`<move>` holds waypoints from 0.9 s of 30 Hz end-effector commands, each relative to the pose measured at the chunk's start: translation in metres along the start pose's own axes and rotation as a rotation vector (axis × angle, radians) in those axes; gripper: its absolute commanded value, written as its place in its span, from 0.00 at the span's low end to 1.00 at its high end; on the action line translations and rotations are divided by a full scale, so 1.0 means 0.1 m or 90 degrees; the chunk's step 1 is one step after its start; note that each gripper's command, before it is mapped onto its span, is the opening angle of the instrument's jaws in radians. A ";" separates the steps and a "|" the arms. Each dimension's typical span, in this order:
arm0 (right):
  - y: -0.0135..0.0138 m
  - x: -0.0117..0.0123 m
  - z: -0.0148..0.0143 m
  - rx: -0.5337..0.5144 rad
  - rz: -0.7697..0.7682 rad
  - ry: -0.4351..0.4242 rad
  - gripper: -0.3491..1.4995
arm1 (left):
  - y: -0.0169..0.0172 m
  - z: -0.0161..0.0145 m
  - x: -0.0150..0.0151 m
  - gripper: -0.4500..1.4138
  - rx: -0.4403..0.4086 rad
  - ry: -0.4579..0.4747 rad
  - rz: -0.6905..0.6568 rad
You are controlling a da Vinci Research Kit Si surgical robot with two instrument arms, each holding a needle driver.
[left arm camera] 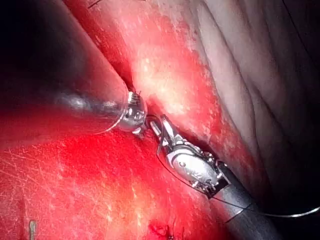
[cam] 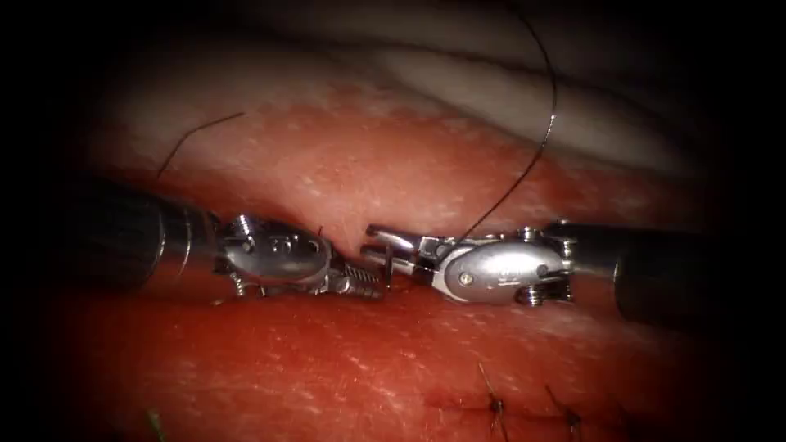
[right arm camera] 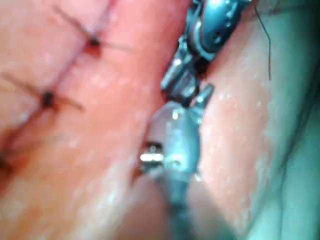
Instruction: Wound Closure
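both tools (cam: pixel 378 266) meet tip to tip, thread (cam: pixel 524 172) trailing from the right one.

The needle cannot be located near either tool; the jaw tips of the left tool (cam: pixel 360 282) and right tool (cam: pixel 385 250) meet in the fold of the tissue (cam: pixel 344 164), hiding any grasp. The thread (cam: pixel 540 147) runs beyond the right tool, cut off by the picture's edge.

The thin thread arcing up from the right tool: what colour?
Black thread, clearest in the endoscope view.
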 end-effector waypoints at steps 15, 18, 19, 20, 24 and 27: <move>-0.002 -0.004 0.002 0.023 0.047 -0.010 0.00 | 0.002 0.009 -0.004 0.35 0.000 -0.004 -0.001; -0.009 -0.008 0.002 0.042 0.076 -0.021 0.00 | 0.003 0.009 -0.004 0.35 0.000 -0.006 -0.001; -0.008 -0.008 0.003 0.043 0.084 -0.024 0.00 | 0.003 0.009 -0.004 0.35 0.000 -0.006 -0.001; -0.008 -0.008 0.003 0.046 0.092 -0.025 0.00 | 0.003 0.009 -0.004 0.35 0.000 -0.006 -0.001; -0.006 -0.005 0.004 0.048 0.094 -0.026 0.00 | 0.003 0.009 -0.004 0.35 0.000 -0.006 -0.001; -0.005 -0.002 0.004 0.051 0.096 -0.020 0.00 | 0.003 0.009 -0.004 0.35 0.000 -0.006 -0.001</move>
